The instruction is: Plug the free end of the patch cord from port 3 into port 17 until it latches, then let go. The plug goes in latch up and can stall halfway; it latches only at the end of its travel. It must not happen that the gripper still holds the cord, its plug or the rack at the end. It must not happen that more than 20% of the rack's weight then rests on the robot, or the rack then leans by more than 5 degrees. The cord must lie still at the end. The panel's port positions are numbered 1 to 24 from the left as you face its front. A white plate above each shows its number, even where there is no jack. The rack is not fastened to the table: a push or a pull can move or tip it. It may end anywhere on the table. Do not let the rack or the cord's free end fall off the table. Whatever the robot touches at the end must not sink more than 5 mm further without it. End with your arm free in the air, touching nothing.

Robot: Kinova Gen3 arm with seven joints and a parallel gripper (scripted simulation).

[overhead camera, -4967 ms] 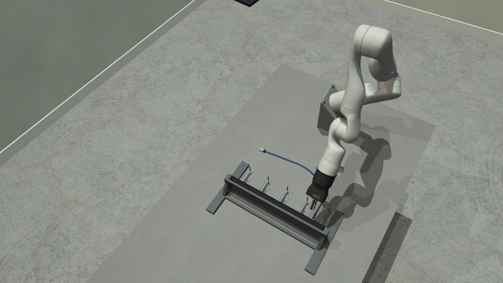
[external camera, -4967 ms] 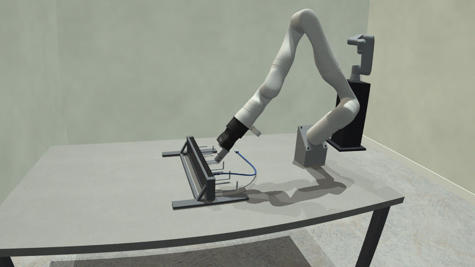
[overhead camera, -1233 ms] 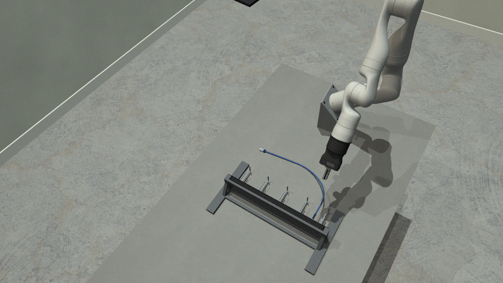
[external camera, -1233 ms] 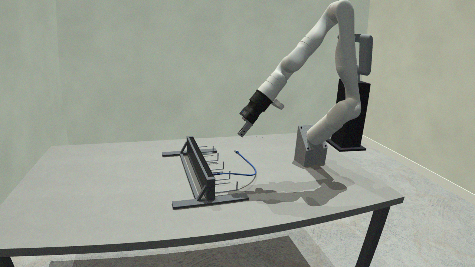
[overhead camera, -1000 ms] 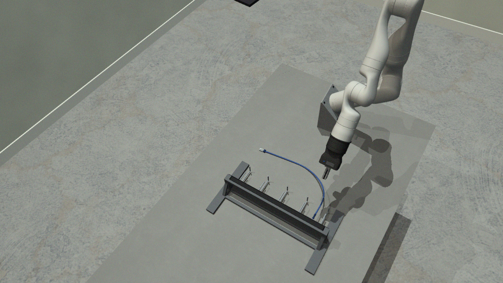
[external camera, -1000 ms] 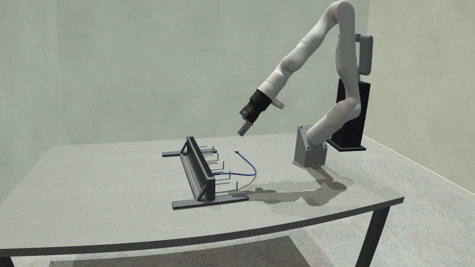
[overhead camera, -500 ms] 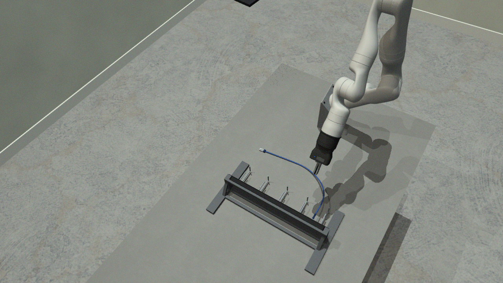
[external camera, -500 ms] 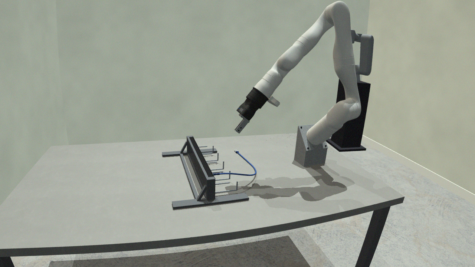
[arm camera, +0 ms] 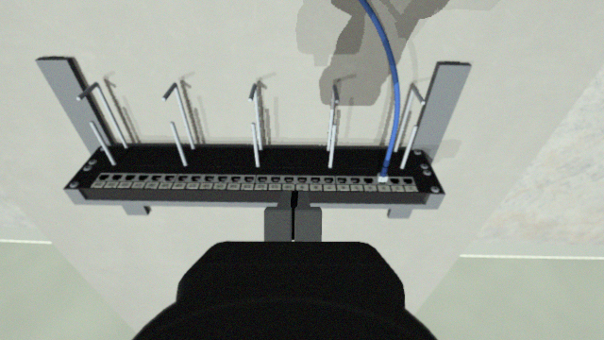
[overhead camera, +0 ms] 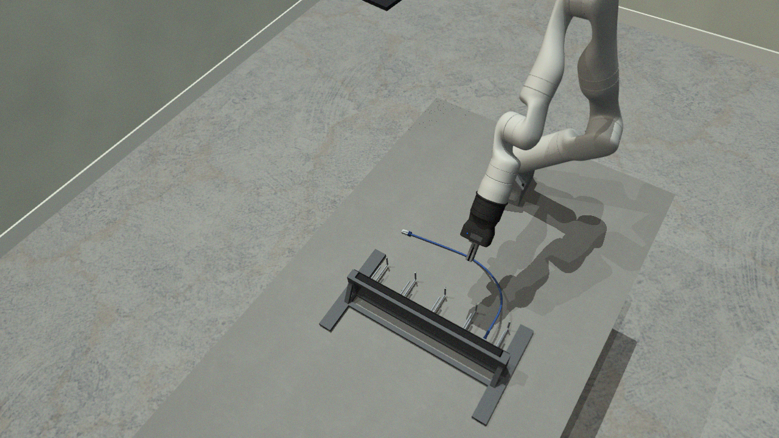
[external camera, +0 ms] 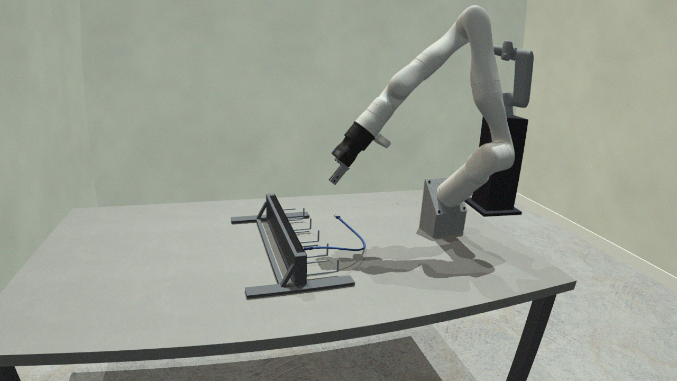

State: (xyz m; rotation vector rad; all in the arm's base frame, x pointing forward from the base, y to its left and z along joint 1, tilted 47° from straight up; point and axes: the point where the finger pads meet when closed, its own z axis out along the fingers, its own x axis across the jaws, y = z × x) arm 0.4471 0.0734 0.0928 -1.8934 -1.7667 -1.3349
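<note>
Grey tabletop, under a free-standing rack. Blue patch cord: one end in port 3, slack curving behind wire guides; free plug loose beyond, unplugged. Gripper: closed, holding nothing, raised, probably for clearance.

Background: plain pale-green walls, meeting at a corner with a beige wall. Floor: mottled grey, edged by a thin white line along the wall base. Furniture: grey tabletop, dark legs. Light: shadows across tabletop and floor.
</note>
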